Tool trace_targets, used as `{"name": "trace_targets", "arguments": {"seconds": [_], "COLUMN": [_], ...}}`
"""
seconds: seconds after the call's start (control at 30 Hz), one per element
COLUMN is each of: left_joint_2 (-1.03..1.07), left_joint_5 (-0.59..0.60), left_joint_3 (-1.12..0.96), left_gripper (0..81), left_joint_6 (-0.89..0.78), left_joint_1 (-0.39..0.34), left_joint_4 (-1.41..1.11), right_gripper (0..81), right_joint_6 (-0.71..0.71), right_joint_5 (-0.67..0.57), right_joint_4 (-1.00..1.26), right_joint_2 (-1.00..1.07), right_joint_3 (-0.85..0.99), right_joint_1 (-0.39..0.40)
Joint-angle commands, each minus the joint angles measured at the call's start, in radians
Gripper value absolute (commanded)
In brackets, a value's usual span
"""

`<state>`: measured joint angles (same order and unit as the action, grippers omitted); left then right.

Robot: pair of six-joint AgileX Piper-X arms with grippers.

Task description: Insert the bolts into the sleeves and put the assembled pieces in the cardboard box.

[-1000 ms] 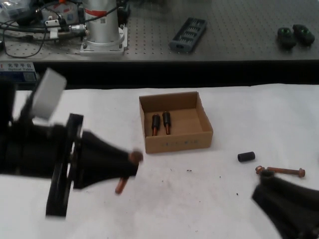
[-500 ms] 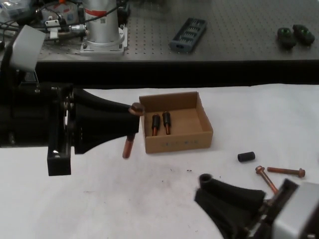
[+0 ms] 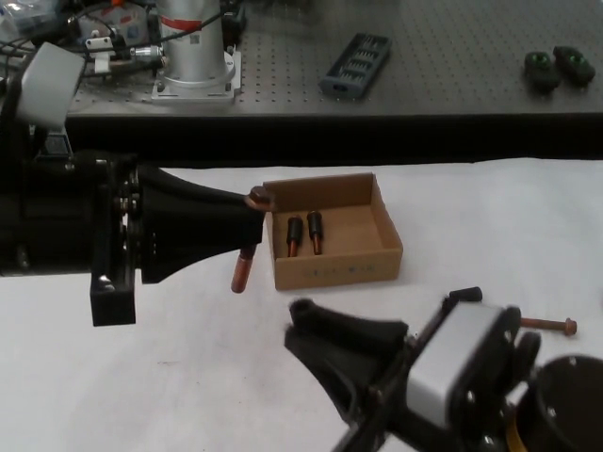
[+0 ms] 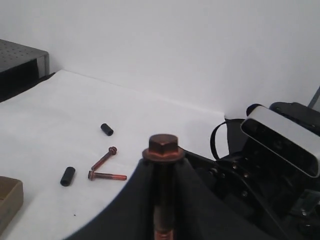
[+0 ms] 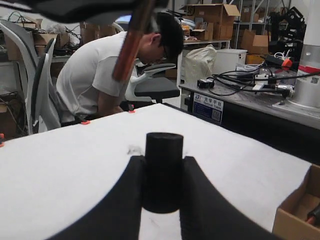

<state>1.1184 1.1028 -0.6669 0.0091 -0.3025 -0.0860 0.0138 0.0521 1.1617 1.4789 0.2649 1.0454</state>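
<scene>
Bolt (image 4: 162, 150) number one is a copper-colored one, and the left gripper (image 3: 250, 226) has its two fingers pinched tight on it just under the head, so the long part hangs down free. It hangs in the air at about 9 o'clock from the cardboard box (image 3: 330, 268), just beside the box wall. The right gripper (image 5: 163, 167) has its fingers squeezed on the sides of a short black sleeve (image 5: 163, 170), with the open end up, at about 6 o'clock from the box. Two finished pieces (image 3: 295, 234) already lie inside the box. A loose bolt (image 3: 546, 325) lies on the white cover at about 4 o'clock from the box. I think the bolt is hard metal, small and light, and maybe a bit slippery, so holding it near the head is a good spot. The sleeve looks small and light too, and it may squash a little. It is best held by its sides so the hole stays open for the bolt.
</scene>
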Motion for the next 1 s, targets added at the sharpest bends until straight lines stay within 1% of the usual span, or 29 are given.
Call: {"name": "trace_targets", "arguments": {"seconds": [0.0, 0.2, 0.37, 0.4, 0.47, 0.57, 0.63, 0.7, 0.77, 0.97], "left_joint_2": [-0.012, -0.012, -0.012, -0.012, -0.012, -0.012, -0.012, -0.015, -0.015, -0.015], "left_joint_5": [0.000, 0.012, 0.019, 0.012, -0.019, -0.114, -0.158, -0.176, -0.179, -0.174], "left_joint_3": [-0.006, -0.006, 0.002, 0.012, 0.061, 0.166, 0.224, 0.262, 0.274, 0.274], "left_gripper": [0.7, 0.7, 0.7, 0.7, 0.7, 0.7, 0.7, 0.7, 0.7, 0.7], "left_joint_6": [-0.051, -0.066, -0.115, -0.133, -0.226, -0.394, -0.448, -0.485, -0.509, -0.564], "left_joint_1": [-0.003, -0.003, -0.029, -0.035, -0.043, -0.044, -0.044, -0.044, -0.044, -0.047], "left_joint_4": [-0.027, -0.098, -0.210, -0.262, -0.422, -0.708, -0.871, -0.990, -1.029, -1.030], "right_gripper": [6.6, 6.6, 6.6, 6.6, 6.6, 6.6, 6.6, 6.6, 6.6, 6.6], "right_joint_6": [-0.014, 0.001, 0.000, 0.000, 0.000, 0.021, 0.038, 0.039, 0.062, 0.098], "right_joint_5": [-0.052, -0.131, -0.160, -0.160, -0.174, -0.183, -0.183, -0.183, -0.186, -0.223], "right_joint_4": [0.005, 0.004, 0.013, 0.017, 0.032, 0.067, 0.080, 0.080, 0.080, 0.080], "right_joint_2": [0.002, 0.002, 0.002, 0.002, 0.002, 0.002, 0.002, 0.002, 0.002, 0.002], "right_joint_3": [0.043, 0.055, 0.058, 0.058, 0.058, 0.058, 0.058, 0.058, 0.058, 0.058], "right_joint_1": [-0.021, -0.034, -0.034, -0.034, -0.034, -0.034, -0.034, -0.034, -0.034, -0.034]}}
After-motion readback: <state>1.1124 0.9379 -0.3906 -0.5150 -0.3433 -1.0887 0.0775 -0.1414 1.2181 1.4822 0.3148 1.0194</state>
